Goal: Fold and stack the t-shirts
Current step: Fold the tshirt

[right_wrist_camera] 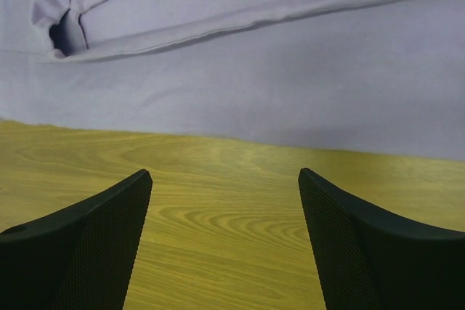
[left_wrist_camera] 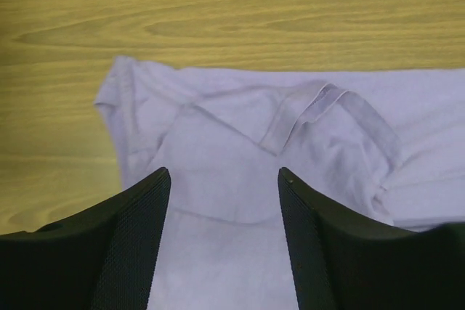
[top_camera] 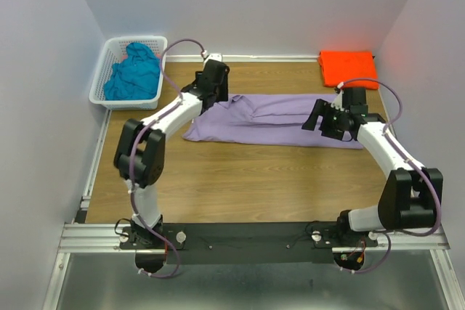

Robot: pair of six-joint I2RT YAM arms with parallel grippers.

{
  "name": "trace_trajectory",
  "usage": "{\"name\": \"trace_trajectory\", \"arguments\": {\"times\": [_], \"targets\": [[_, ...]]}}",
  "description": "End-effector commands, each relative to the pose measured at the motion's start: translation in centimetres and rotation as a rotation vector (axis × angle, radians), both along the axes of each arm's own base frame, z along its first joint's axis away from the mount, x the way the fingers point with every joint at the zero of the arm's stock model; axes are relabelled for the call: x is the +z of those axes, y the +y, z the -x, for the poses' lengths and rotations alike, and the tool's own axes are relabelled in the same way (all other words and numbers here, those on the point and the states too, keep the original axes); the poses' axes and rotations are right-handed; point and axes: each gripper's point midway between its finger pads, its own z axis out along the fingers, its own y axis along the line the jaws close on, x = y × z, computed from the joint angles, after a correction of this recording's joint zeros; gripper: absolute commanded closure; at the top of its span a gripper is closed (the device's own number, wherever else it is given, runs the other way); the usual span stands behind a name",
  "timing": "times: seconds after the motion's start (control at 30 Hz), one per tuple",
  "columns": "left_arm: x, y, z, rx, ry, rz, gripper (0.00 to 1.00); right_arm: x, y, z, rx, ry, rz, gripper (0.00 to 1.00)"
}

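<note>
The lavender-purple t-shirt (top_camera: 269,117) lies folded lengthwise into a long band across the middle of the wooden table. My left gripper (top_camera: 211,91) is open above its left end; the left wrist view shows the sleeve and collar end of the shirt (left_wrist_camera: 240,150) between the spread fingers (left_wrist_camera: 138,237). My right gripper (top_camera: 328,123) is open over the shirt's right end; its wrist view shows bare wood between the fingers (right_wrist_camera: 341,237) and the shirt's edge (right_wrist_camera: 240,85) just beyond. The orange t-shirt (top_camera: 348,67) lies folded at the far right. The teal-blue t-shirt (top_camera: 134,70) is crumpled in the basket.
The white lattice basket (top_camera: 102,81) stands at the far left corner of the table. Grey walls close in the table on three sides. Bare wood (top_camera: 254,179) lies between the purple shirt and the arm bases.
</note>
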Motion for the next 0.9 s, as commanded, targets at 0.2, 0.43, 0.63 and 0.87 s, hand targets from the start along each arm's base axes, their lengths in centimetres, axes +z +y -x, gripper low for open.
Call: {"name": "trace_trajectory", "arguments": {"times": [0.2, 0.43, 0.63, 0.87], "targets": [[-2.7, 5.7, 7.0, 0.112, 0.055, 0.070, 0.59, -1.4, 0.7, -2.8, -0.050, 0.004, 0.049, 0.18], [-6.5, 6.9, 8.3, 0.126, 0.135, 0.070, 0.68, -3.7, -2.8, -3.0, -0.182, 0.049, 0.155, 0.22], [-8.6, 9.2, 9.8, 0.198, 0.204, 0.070, 0.71, -6.6, -7.4, -2.4, -0.377, 0.117, 0.191, 0.24], [-11.3, 11.2, 12.7, 0.260, 0.300, 0.089, 0.71, -9.7, -13.2, 0.0, -0.610, 0.186, 0.144, 0.25]]}}
